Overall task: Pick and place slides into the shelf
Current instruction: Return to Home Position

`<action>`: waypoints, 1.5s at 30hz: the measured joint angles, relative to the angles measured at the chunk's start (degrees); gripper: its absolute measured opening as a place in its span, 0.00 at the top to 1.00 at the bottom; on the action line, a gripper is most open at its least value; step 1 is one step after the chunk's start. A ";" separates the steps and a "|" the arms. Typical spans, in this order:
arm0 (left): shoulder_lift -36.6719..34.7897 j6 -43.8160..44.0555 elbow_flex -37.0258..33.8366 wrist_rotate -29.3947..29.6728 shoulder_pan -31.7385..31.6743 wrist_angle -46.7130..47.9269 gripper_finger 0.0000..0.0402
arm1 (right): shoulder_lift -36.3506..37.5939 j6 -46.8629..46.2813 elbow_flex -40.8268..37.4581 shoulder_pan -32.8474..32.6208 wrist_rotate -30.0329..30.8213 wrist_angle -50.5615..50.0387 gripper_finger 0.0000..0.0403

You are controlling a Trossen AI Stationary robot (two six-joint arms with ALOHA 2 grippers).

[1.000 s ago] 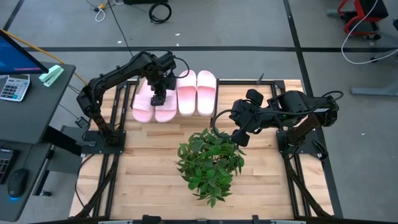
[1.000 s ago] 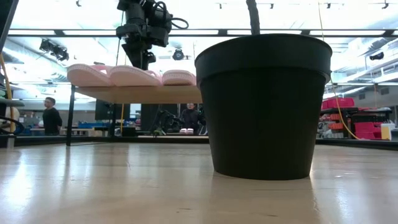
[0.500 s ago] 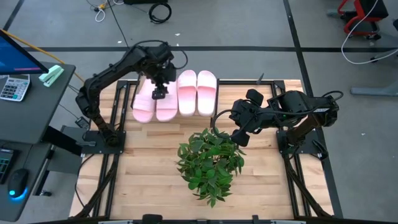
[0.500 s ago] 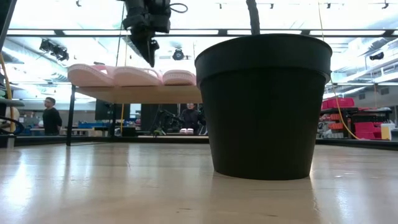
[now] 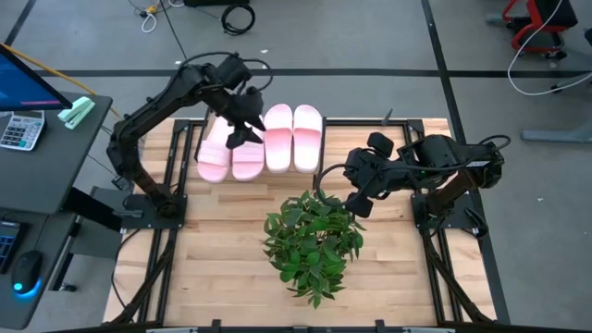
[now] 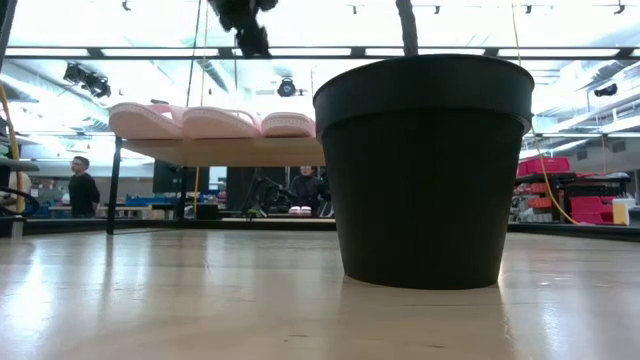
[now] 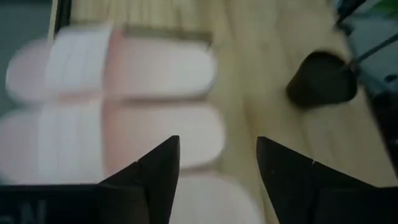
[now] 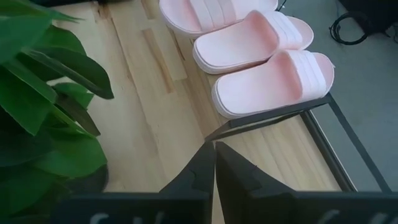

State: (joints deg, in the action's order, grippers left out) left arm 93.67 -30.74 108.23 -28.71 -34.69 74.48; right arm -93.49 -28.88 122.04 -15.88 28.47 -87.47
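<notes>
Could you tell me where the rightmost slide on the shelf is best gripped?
Probably the bare heel end of that slide, from above on the plant side: it lies flat, and its neighbour crowds one long edge, leaving fingers little room.

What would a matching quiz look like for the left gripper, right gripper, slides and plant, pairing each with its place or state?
Column one:
1. left gripper
2. right gripper
3. slides
4. plant

Column two:
A. shut, beside the plant
B. side by side on the shelf
C. open, above the slides
D. in a black pot

Pairs: 1-C, 2-A, 3-B, 4-D
</notes>
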 joint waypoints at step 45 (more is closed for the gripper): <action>-51.94 40.89 -82.07 43.30 32.52 -104.13 0.98 | 6.58 6.89 0.00 -0.70 5.71 4.51 0.99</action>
State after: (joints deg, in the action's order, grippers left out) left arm 41.73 10.15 26.17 14.59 -2.17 -29.66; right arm -86.91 -21.99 122.04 -16.58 34.18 -82.96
